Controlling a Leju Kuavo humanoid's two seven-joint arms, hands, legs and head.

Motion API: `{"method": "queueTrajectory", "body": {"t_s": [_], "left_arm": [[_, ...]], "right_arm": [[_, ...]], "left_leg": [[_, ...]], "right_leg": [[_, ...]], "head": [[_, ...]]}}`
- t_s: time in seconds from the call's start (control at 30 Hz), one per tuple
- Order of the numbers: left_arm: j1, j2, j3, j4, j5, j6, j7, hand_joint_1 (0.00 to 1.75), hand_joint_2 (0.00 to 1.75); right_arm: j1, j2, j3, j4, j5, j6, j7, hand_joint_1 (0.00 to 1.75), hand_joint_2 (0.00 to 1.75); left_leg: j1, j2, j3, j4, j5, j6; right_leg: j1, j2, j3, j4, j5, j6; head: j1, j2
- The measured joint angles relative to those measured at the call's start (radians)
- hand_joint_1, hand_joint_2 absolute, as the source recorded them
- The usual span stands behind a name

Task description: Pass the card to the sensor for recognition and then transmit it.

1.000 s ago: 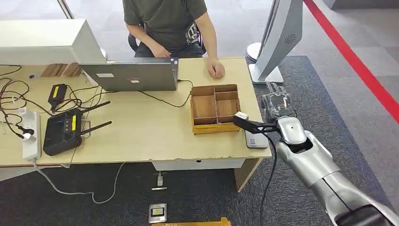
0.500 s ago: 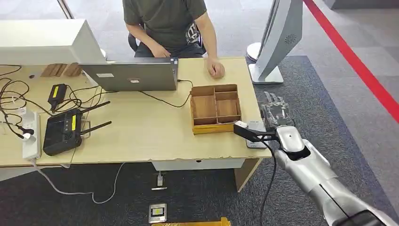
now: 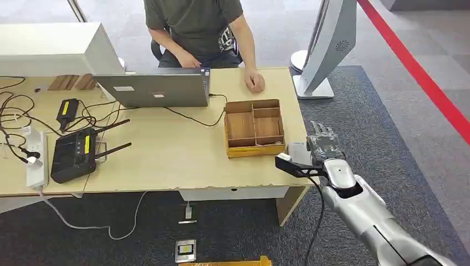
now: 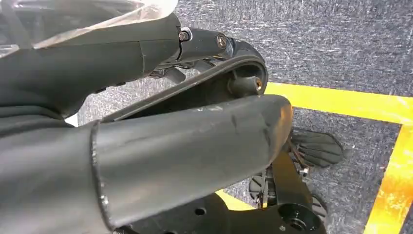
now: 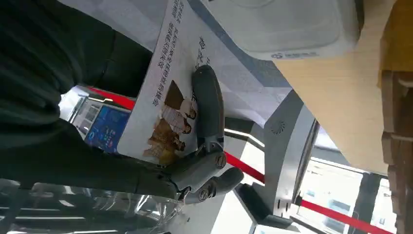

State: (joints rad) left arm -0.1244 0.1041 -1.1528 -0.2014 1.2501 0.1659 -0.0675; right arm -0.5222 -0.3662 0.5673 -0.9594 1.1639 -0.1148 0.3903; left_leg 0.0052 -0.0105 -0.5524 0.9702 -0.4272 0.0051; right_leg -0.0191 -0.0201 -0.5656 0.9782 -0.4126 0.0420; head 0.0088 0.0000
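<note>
Right of centre in the head view, the right hand (image 3: 323, 145) hovers at the right edge of the table (image 3: 166, 160), just beside the white sensor (image 3: 298, 151) lying on the table's corner. From the right wrist view, this hand (image 5: 185, 146) is grasping the card (image 5: 165, 73), a white card with printed text and a picture of people; a finger (image 5: 208, 107) presses across its face and the thumb sits behind it. The sensor (image 5: 287, 27) appears there as a white rounded pad at the upper right of the frame, near the card's far edge, though whether they touch I cannot tell. Left of the sensor sits a wooden tray (image 3: 254, 128) with compartments. A person (image 3: 199, 30) sits at the far side of the table, behind a laptop (image 3: 155, 88). The left hand is released.
</note>
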Motion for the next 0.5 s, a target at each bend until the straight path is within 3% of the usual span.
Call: {"method": "queueTrajectory", "body": {"t_s": [0.5], "left_arm": [[0.000,0.000,0.000,0.000,0.006,0.011,0.002,0.00,0.00]], "right_arm": [[0.007,0.052,-0.016,0.107,-0.015,-0.084,-0.050,1.75,1.75]], "left_leg": [[0.000,0.000,0.000,0.000,0.000,0.000]], "right_leg": [[0.000,0.000,0.000,0.000,0.000,0.000]], "head": [[0.000,0.000]]}}
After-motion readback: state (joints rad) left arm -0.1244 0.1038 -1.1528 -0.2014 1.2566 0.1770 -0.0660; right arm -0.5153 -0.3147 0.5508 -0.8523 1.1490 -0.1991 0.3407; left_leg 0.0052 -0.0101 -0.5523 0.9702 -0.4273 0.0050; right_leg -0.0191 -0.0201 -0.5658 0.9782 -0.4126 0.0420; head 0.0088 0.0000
